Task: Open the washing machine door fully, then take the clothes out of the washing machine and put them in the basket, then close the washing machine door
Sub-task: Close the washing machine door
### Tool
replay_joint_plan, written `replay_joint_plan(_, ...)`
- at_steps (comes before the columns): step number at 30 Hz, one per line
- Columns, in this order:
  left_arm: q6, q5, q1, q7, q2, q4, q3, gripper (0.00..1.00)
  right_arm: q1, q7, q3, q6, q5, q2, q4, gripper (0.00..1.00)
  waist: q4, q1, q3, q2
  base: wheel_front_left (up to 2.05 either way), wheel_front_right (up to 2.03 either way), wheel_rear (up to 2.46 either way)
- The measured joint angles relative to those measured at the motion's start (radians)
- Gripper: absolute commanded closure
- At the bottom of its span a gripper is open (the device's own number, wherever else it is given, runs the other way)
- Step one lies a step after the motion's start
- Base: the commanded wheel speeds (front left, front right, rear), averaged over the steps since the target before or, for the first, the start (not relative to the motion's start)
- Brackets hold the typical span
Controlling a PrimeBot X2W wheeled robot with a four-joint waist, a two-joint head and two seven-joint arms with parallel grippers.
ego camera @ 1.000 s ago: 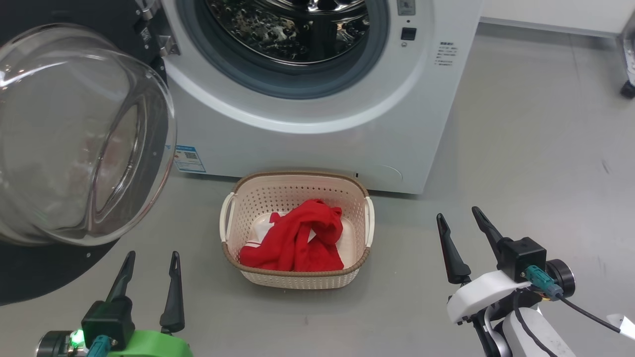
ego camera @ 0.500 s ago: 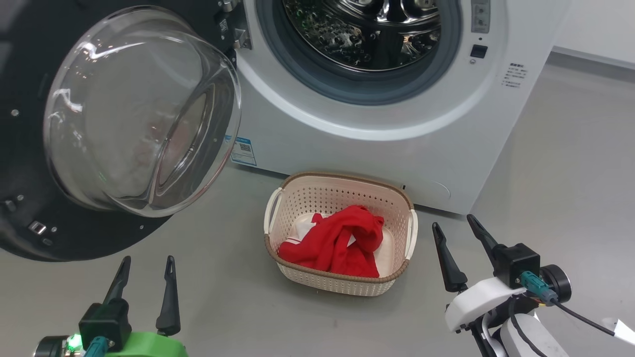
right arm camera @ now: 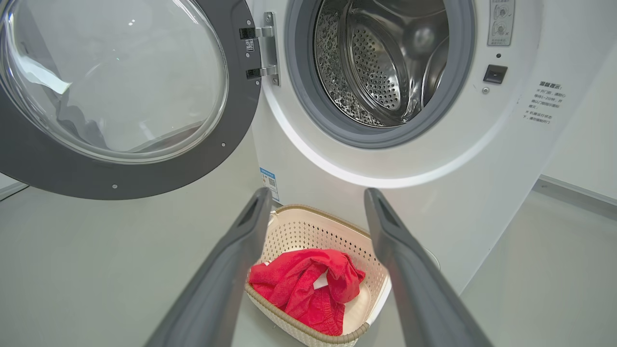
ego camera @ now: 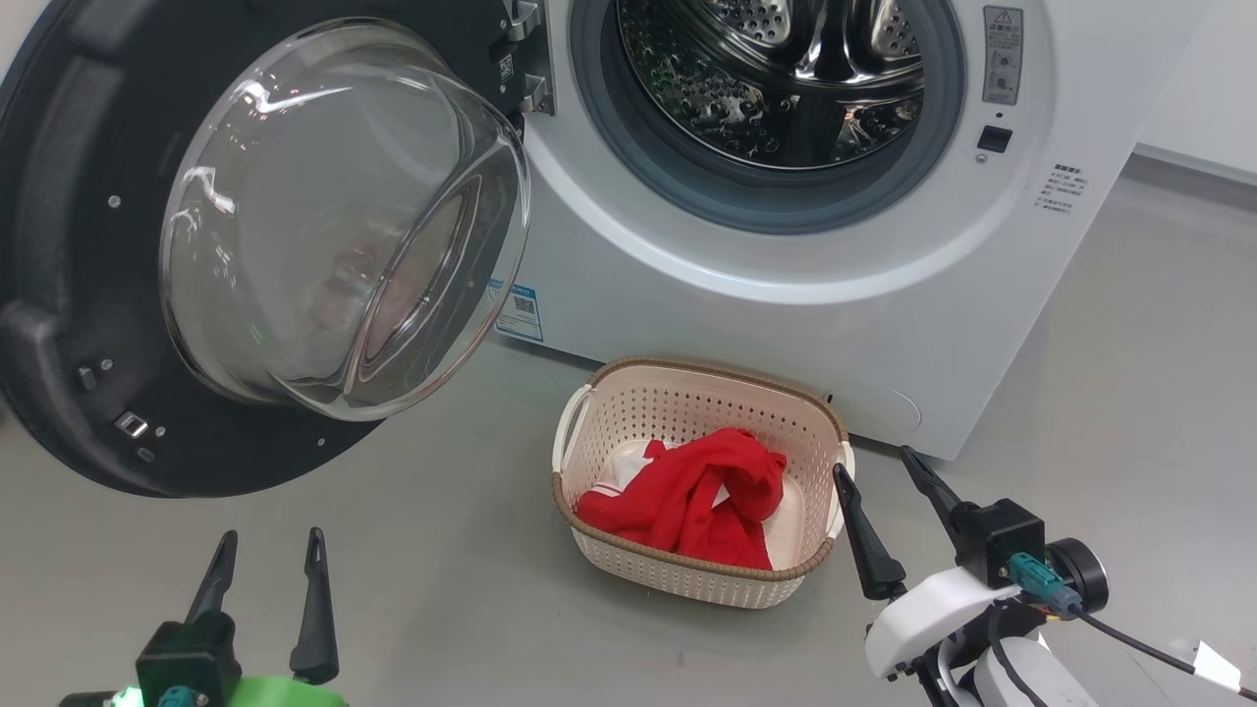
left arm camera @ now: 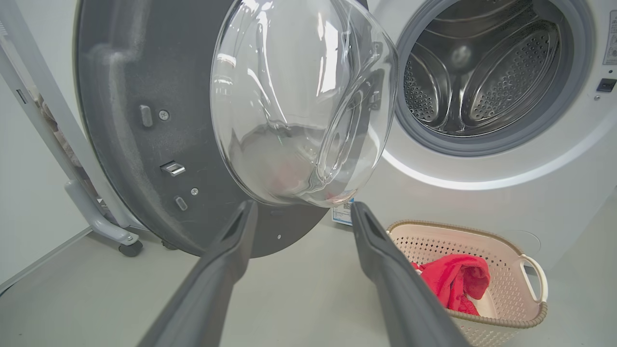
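On the grey floor (ego camera: 442, 579), just before the washing machine (ego camera: 786, 324), stands the basket (ego camera: 722, 373). Its far rim lies close to the cabinet's lower front; contact cannot be confirmed. The clothes (ego camera: 687, 496) lie bundled inside it, heaped toward the near wall and kept within the rim, with white trim showing.

Drum mouth: uncovered. The grey gasket (ego camera: 628, 167) rings the steel drum (ego camera: 776, 88).

The washing machine door (ego camera: 59, 295) is swung wide to the robot's left on its hinge (ego camera: 525, 59), inner face toward the robot. Its glass bowl (ego camera: 334, 226) bulges out over the floor, and the black rim's lower edge hangs low above the floor. Behind the door, the left wrist view shows a white frame (left arm camera: 99, 221) on a caster, near the rim's outer edge.

Open room: a band of bare floor runs between the door's lower edge and the basket's left handle (ego camera: 570, 432). More bare floor extends to the right of the machine.

The left gripper (ego camera: 272, 535) hovers over that near floor, well apart from the basket, fingers spread and holding nothing. Its own camera shows them pointing at the bowl's lower edge.

The right gripper (ego camera: 871, 460) is likewise spread and holds nothing. Its inner fingertip appears just beside the basket's right handle (ego camera: 843, 481) in the head view; touching cannot be told.
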Motion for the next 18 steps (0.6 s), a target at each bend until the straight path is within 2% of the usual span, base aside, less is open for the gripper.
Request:
replay_joint_plan(10, 0.0, -0.001, 0.0, -0.007, 0.0, -0.011, 0.006, 0.0, 0.0, 0.0, 0.0, 0.0, 0.0, 0.0, 0.003, 0.0, -0.004, 0.0, 0.003, 0.0, 0.0, 0.0, 0.0)
replay_joint_plan(11, 0.0, -0.001, 0.0, -0.008, 0.0, -0.013, 0.006, 0.06, 0.0, 0.0, 0.0, 0.0, 0.0, 0.0, 0.003, 0.0, -0.005, 0.0, 0.004, 0.0, 0.0, 0.0, 0.0)
replay_joint_plan(13, 0.0, -0.002, 0.0, -0.009, 0.0, -0.016, 0.006, 0.28, 0.0, 0.0, 0.0, 0.0, 0.0, 0.001, 0.003, 0.0, -0.005, 0.0, 0.004, 0.0, 0.0, 0.0, 0.0)
replay_joint_plan(15, 0.0, -0.002, 0.0, -0.009, 0.0, -0.018, 0.005, 0.65, 0.0, 0.0, 0.0, 0.0, 0.0, 0.001, 0.003, 0.0, -0.005, 0.0, 0.004, -0.0001, 0.0, 0.0, 0.0)
replay_joint_plan(16, 0.0, -0.002, 0.0, -0.009, 0.0, -0.019, 0.005, 0.88, 0.0, 0.0, 0.0, 0.0, 0.0, 0.001, 0.003, 0.0, -0.005, 0.0, 0.004, 0.0, 0.0, 0.0, 0.0)
replay_joint_plan(17, 0.0, -0.002, 0.0, -0.009, 0.0, -0.019, 0.005, 1.0, 0.0, 0.0, 0.0, 0.0, 0.0, 0.001, 0.003, 0.0, -0.005, 0.0, 0.004, 0.0, 0.0, 0.0, 0.0)
replay_joint_plan(18, 0.0, -0.002, 0.0, -0.009, 0.0, -0.02, 0.005, 1.0, 0.0, 0.0, -0.001, 0.0, 0.0, 0.001, 0.003, 0.0, -0.005, 0.0, 0.004, 0.0, 0.0, 0.0, 0.0)
